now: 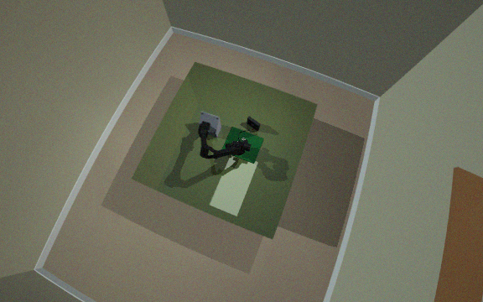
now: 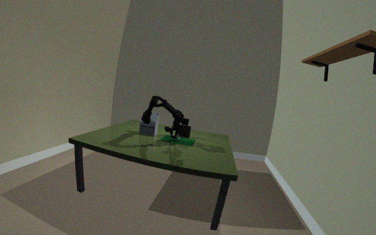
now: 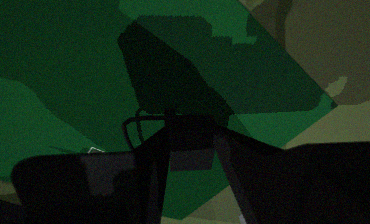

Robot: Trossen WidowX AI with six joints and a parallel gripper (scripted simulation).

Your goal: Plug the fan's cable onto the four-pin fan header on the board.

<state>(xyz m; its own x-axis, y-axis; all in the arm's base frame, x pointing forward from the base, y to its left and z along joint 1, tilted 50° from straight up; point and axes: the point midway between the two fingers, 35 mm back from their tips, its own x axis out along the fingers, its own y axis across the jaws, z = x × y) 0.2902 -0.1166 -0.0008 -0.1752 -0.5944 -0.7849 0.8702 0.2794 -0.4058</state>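
Note:
The fan's plug [image 3: 191,159], a small dark block, is between the fingertips in the wrist view, low over the green board [image 1: 259,142] [image 2: 188,142] [image 3: 16,110]. My gripper [image 3: 191,131] [image 2: 174,137] is shut on it. The thin black cable [image 3: 126,133] loops out from the plug's far end to the left. The header [image 3: 94,150] shows as a small pale outline left of the plug, mostly hidden by the left finger; its pins are hidden. The gap between the plug's underside and the board cannot be judged. The black fan [image 1: 253,123] [image 2: 186,131] stands beside the board.
The arm's base is on a grey block [image 1: 213,119] [image 2: 148,129] on the green table [image 1: 267,101] [image 2: 119,151]. A bright patch of light falls across the table beside the board. A wooden shelf [image 1: 465,235] [image 2: 348,47] is on the wall, far from the arm.

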